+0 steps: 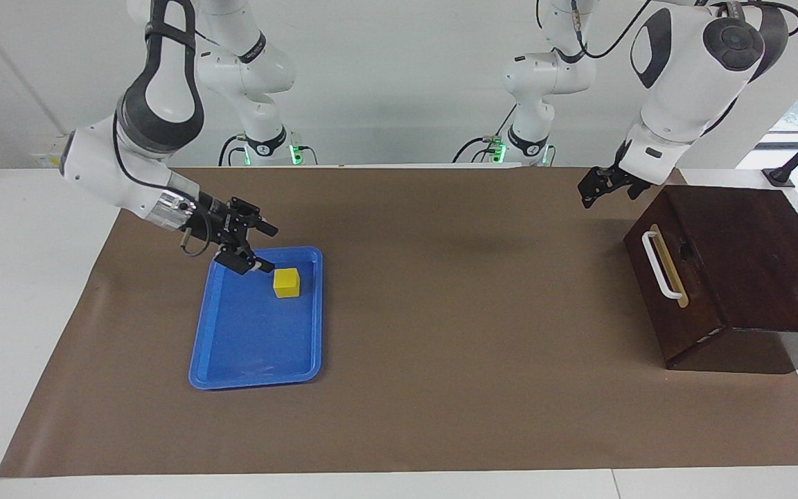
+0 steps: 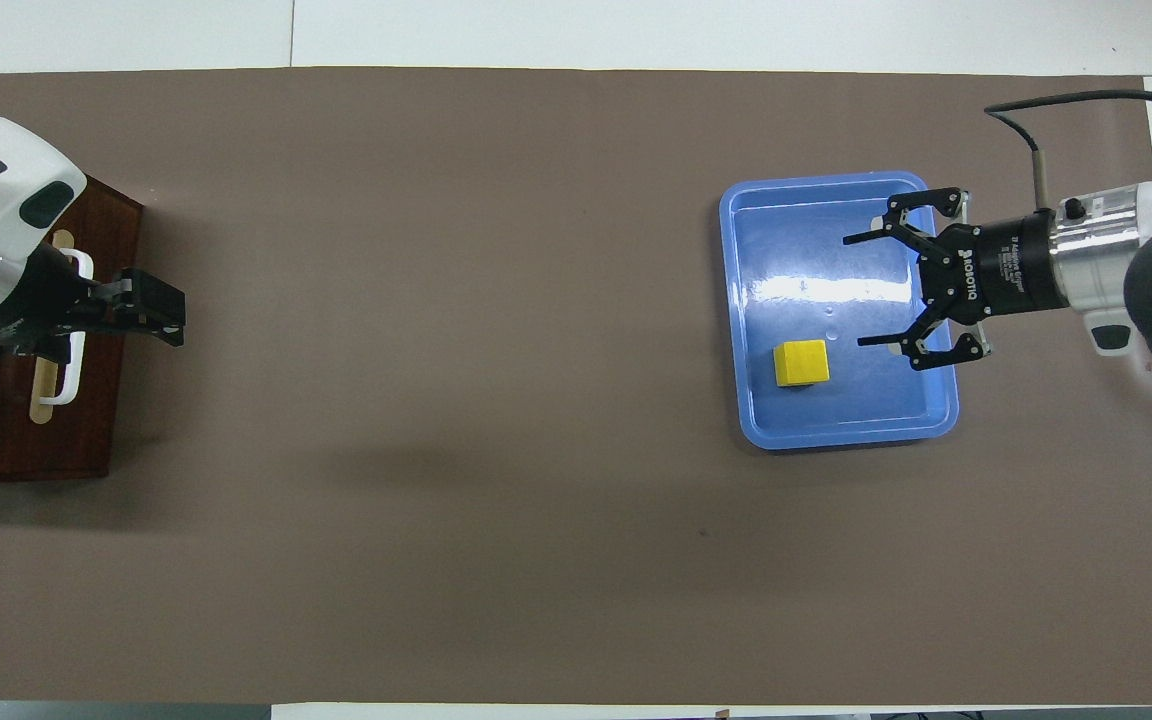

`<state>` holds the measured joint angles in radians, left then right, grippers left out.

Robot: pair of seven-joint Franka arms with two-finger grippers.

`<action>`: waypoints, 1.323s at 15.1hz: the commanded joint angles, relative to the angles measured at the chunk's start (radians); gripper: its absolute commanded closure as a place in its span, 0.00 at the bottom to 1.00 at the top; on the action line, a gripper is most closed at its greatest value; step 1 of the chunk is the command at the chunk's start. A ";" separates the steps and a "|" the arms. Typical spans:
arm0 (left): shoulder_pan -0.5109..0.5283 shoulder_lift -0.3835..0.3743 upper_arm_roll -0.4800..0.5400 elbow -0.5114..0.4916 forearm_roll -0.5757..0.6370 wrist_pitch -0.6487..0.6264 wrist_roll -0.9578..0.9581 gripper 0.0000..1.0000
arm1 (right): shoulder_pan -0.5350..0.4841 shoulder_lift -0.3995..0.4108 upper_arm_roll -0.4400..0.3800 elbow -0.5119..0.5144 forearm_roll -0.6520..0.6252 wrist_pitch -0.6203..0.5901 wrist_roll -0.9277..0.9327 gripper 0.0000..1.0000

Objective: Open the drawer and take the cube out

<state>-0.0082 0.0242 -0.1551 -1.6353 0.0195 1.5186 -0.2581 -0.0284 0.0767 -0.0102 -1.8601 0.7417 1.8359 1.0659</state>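
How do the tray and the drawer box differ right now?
The tray is flat, shallow and bright blue; the box is tall, dark brown wood. The tray lies open-topped with the cube in it; the box's drawer is shut, so nothing inside shows. The tray sits toward the right arm's end of the table, the box toward the left arm's end. Both rest on the brown mat, and neither gripper touches either.

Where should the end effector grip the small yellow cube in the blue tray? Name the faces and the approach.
Grip the small yellow cube across two opposite vertical side faces, coming straight down from above. It sits flat in the flat blue plastic tray, with bare tray floor on every side, so fingers fit on either pair of faces. The tray's rim is low, yet a sideways approach would risk catching it.
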 commanded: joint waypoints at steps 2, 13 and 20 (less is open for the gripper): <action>0.007 -0.018 0.006 -0.003 -0.006 0.000 0.033 0.00 | -0.002 0.014 0.003 0.177 -0.200 -0.157 -0.067 0.00; 0.010 -0.046 0.015 -0.003 -0.006 -0.026 0.074 0.00 | -0.034 -0.068 0.056 0.369 -0.735 -0.390 -0.999 0.00; 0.010 -0.044 0.015 0.002 -0.015 -0.023 0.076 0.00 | -0.108 -0.061 0.099 0.368 -0.771 -0.419 -1.130 0.00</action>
<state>-0.0051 -0.0034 -0.1405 -1.6296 0.0188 1.5041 -0.1999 -0.1076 0.0007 0.0662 -1.4669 0.0001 1.3957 -0.0366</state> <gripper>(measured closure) 0.000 0.000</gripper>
